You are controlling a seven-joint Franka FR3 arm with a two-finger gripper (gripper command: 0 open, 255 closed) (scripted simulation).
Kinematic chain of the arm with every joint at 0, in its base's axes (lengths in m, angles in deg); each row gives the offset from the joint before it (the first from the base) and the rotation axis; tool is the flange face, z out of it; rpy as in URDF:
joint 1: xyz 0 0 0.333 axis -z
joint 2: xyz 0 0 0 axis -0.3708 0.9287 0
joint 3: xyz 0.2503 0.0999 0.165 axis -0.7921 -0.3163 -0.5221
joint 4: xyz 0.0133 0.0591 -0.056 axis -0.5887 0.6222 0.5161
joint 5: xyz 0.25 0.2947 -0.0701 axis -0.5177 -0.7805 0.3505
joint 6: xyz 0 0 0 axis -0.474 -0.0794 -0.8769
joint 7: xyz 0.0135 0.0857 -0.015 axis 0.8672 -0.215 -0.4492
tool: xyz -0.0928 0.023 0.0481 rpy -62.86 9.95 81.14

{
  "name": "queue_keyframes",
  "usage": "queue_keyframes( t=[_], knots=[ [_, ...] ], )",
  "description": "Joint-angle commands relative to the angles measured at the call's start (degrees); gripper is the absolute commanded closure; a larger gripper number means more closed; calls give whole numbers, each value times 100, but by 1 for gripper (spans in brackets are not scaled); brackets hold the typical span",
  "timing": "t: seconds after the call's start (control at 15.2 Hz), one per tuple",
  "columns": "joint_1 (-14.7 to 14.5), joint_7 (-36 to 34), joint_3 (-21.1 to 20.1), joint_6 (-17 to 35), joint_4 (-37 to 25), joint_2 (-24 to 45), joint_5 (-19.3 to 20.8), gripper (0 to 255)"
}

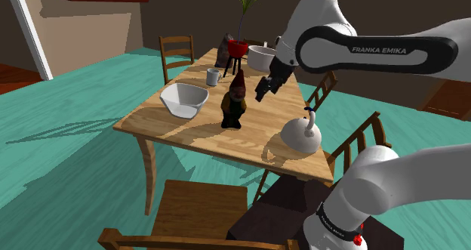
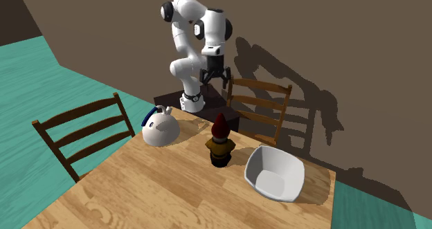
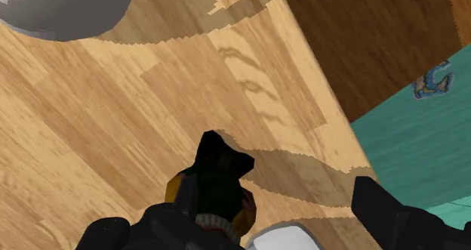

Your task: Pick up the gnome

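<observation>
The gnome (image 1: pixel 235 101) has a dark red pointed hat and a dark coat, and it stands upright near my end of the wooden table (image 1: pixel 189 131). It also stands between the kettle and the white bowl (image 2: pixel 221 143). My gripper (image 1: pixel 266 88) hangs in the air above the table, a little to the shoulder view's right of the gnome and higher than its hat. The fingers stand apart with nothing between them (image 2: pixel 214 77). From the wrist, the gnome (image 3: pixel 215 184) lies below, close to one finger (image 3: pixel 113 233), untouched.
On the table are a white bowl (image 1: pixel 183 99), a pale kettle (image 1: pixel 301 133), a small mug (image 1: pixel 213 77), a red-potted plant on a stand (image 1: pixel 238 48) and a second bowl (image 1: pixel 262 57). Wooden chairs (image 1: pixel 198 207) stand around the table. The floor is teal.
</observation>
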Motion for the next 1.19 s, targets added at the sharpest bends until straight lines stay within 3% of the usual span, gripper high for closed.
queue_keyframes(
  t=[0.0, 0.33, 0.53, 0.73, 0.92, 1.12],
  knots=[
    [128, -223, -67, 798, 146, 177, 123, 0],
    [625, -884, -309, 2601, 260, 809, 577, 0],
    [1109, -1433, -582, 3616, 182, 1261, 995, 0],
    [1850, -2182, -1053, 4545, -13, 1718, 1600, 0],
    [3045, -3245, -1899, 5364, -337, 2116, 2486, 0],
    [3347, -3477, -2147, 5552, -280, 2172, 2689, 0]
  ],
)
